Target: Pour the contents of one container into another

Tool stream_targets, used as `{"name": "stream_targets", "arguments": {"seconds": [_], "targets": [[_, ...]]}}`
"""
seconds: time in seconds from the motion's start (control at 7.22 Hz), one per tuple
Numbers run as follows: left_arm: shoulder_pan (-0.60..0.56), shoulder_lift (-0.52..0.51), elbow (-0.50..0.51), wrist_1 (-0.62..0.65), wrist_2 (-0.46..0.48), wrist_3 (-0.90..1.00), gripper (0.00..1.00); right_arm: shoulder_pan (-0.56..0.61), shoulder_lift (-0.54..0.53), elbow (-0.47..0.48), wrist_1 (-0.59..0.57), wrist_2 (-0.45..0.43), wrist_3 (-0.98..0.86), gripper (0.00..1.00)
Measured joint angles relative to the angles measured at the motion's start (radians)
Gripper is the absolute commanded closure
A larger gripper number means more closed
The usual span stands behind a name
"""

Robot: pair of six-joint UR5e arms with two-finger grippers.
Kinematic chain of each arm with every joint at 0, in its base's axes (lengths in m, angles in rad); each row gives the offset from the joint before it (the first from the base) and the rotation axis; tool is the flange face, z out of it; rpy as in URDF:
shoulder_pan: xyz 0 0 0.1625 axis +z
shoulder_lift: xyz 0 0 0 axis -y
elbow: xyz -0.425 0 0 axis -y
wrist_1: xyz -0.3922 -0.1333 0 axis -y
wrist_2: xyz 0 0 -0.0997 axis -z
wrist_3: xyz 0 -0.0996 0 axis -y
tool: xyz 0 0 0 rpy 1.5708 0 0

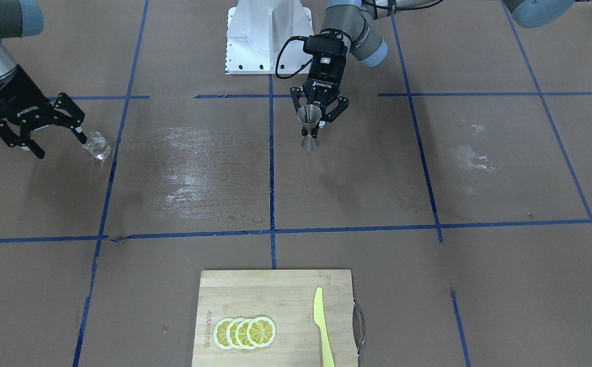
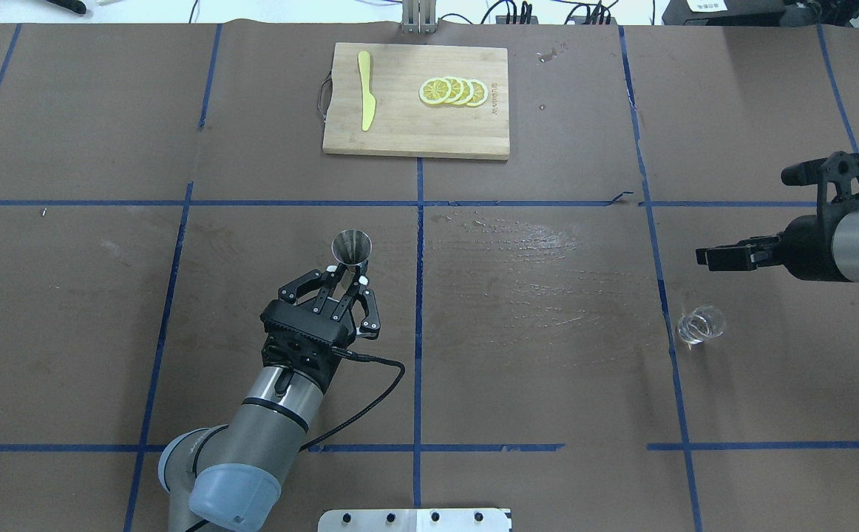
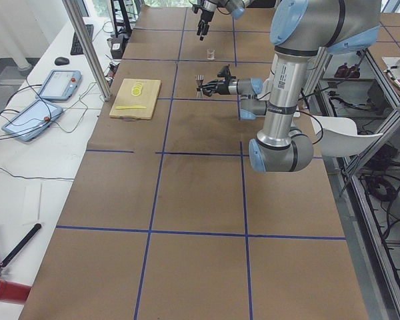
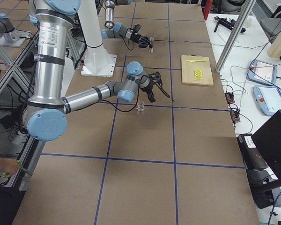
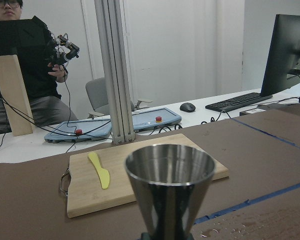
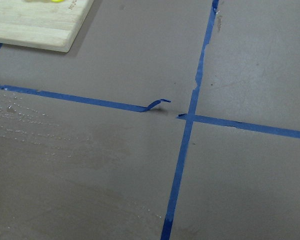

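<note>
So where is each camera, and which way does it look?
Front-facing: across the table, facing the robot; both arms show.
Overhead: behind the robot, looking forward and down; both arms.
Left side: table's end; left arm near.
Right side: opposite end; right arm near.
Left wrist: past the jigger toward the cutting board; no arm.
Right wrist: down at blue tape; no arm.
Front-facing and overhead share the glass cup.

Metal jigger in the left gripper is cropped at its waist by the wrist view's bottom edge, while the glass cup near the right gripper shows too small from the table's end.
</note>
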State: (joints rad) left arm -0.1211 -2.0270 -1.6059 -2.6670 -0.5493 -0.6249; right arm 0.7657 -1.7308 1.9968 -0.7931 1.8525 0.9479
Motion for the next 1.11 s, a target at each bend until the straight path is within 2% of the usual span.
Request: {"name": "stream_targets", "arguments": {"seconds": [0.28, 0.42, 0.55, 0.83, 1.11], "targets": [[-0.001, -0.007, 0.01, 0.0, -0.006, 0.002, 1.0, -0.112, -0.066, 0.049, 0.014, -0.183, 0.085, 0.01], [-0.001, -0.016, 0.017, 0.0, -0.006, 0.002, 1.0, -0.171, -0.102, 0.072, 0.015, -0.309, 0.135, 0.03], [-0.002, -0.028, 0.026, -0.001, -0.006, 0.002, 1.0, -0.237, -0.122, 0.082, 0.016, -0.446, 0.211, 0.04], [-0.002, -0.039, 0.035, -0.001, -0.006, 0.001, 1.0, -0.427, -0.15, 0.087, 0.018, -0.789, 0.357, 0.03], [-0.004, -0.041, 0.036, -0.001, -0.007, 0.0, 1.0, -0.621, -0.181, 0.073, 0.018, -1.099, 0.428, 0.03]]}}
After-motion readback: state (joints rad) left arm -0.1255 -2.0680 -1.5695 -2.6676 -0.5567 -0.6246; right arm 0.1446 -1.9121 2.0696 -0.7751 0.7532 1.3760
